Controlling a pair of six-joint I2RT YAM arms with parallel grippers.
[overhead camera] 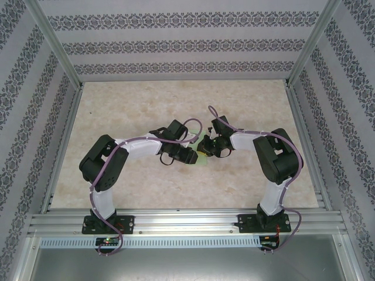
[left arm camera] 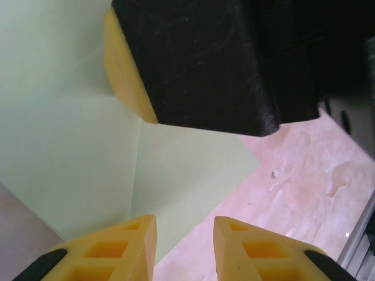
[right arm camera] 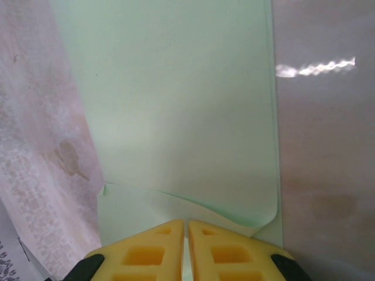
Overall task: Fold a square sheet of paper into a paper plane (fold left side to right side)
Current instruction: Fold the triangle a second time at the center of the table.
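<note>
Mint paper (right arm camera: pixel 176 105) curls up into the right hand (right arm camera: pixel 187 225), pressed together on its edge; the left hand (left arm camera: pixel 185 225) hovers (fingers apart, holding nothing) above it.

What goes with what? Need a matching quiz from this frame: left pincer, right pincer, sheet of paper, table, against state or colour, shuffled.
Column A
1. left pincer
2. right pincer
3. sheet of paper
4. table

Column B
a. pale green, creased
b. closed on the paper's curled edge
c. beige, marbled
d. open, hovering over the paper

Pairs: 1-d, 2-b, 3-a, 4-c
</note>
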